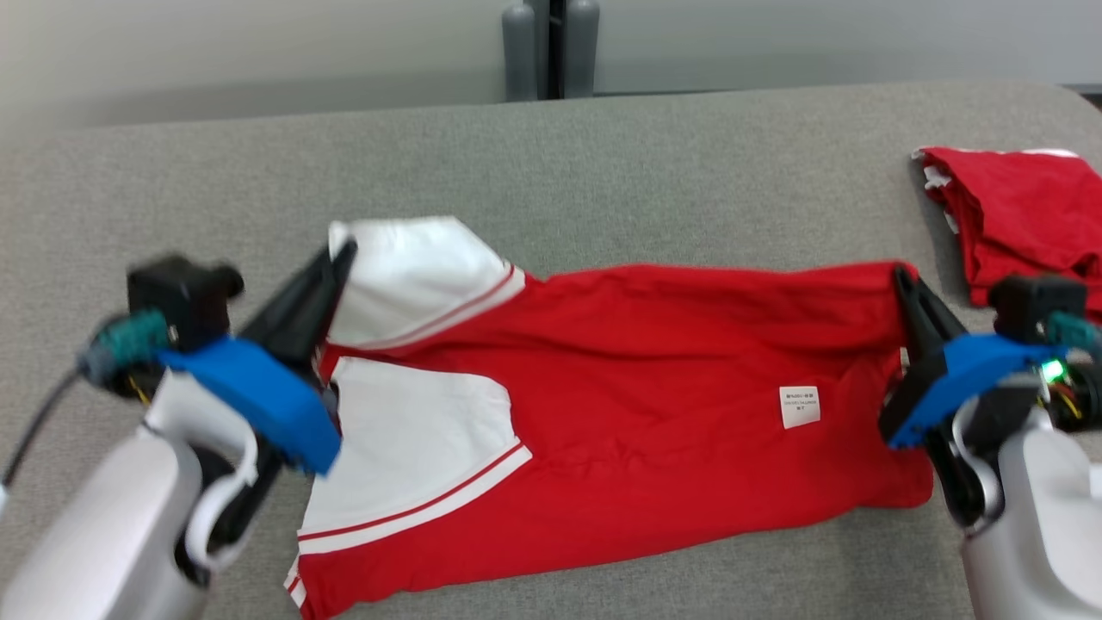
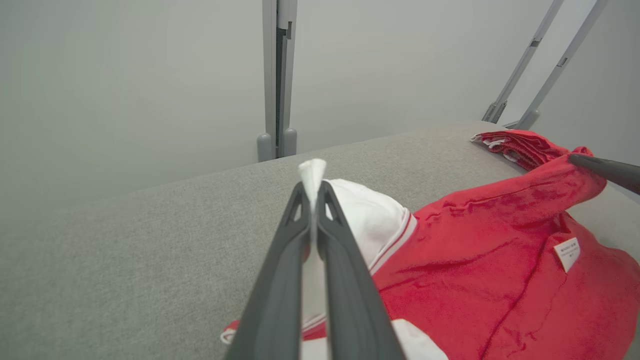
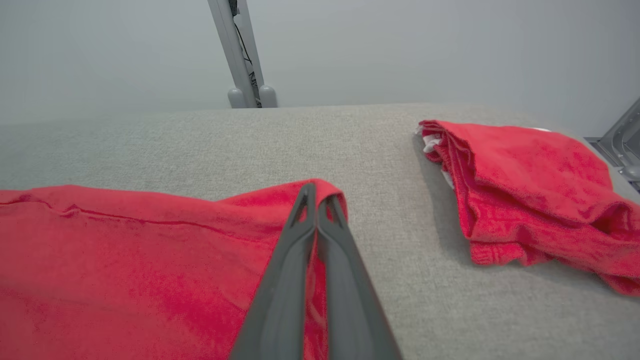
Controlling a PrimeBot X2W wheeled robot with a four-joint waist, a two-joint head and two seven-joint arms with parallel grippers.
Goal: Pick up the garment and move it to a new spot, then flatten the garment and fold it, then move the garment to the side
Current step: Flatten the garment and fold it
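The garment [image 1: 654, 405] is a red shirt with white sleeves, stretched across the grey table. My left gripper [image 1: 342, 251] is shut on the tip of a white sleeve, which pokes out between the fingertips [image 2: 313, 187] in the left wrist view. At the far right corner of the red cloth my right gripper [image 1: 902, 277] is shut on the hem; the red fabric [image 3: 150, 260] wraps round its tips [image 3: 317, 192]. The held edge is lifted off the table between both grippers. A small white label [image 1: 799, 406] shows on the red part.
A second red garment [image 1: 1020, 220] lies folded at the table's right edge, close to my right gripper. Grey posts [image 1: 551, 47] stand behind the table's far edge. The grey table [image 1: 603, 164] has bare room beyond the shirt and to the left.
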